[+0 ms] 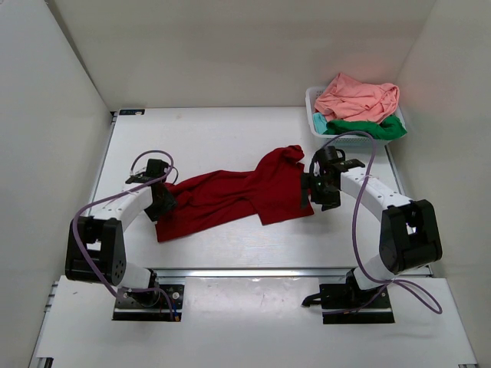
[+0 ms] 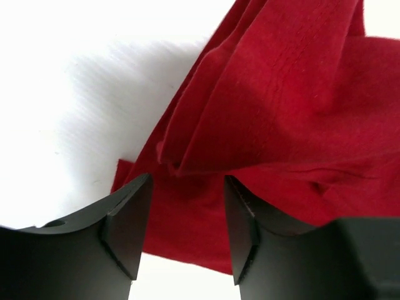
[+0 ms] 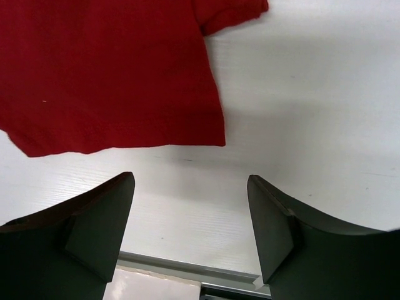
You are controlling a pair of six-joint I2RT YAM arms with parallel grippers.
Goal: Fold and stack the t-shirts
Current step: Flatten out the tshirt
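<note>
The dark red t-shirt [image 1: 238, 195] lies rumpled across the middle of the desk [image 1: 215, 138]. The left pincer [image 2: 187, 182], jaws apart, hovers over its left end. The right pincer [image 3: 190, 178], wider agape, sits just beside its right hem. A salmon pink t-shirt [image 1: 357, 98] lies atop a green t-shirt [image 1: 370, 129] in the basket [image 1: 313, 100], far right.

Solid colours all round.
A dark red shirt [image 1: 230, 198] shows between the left gripper's [image 2: 184, 231] black jaws, white table [image 3: 312, 94] between the right gripper's [image 3: 190, 231] black jaws; beyond these, pink shirt [image 1: 357, 98], green shirt [image 1: 376, 129], white lattice basket [image 1: 312, 103].
</note>
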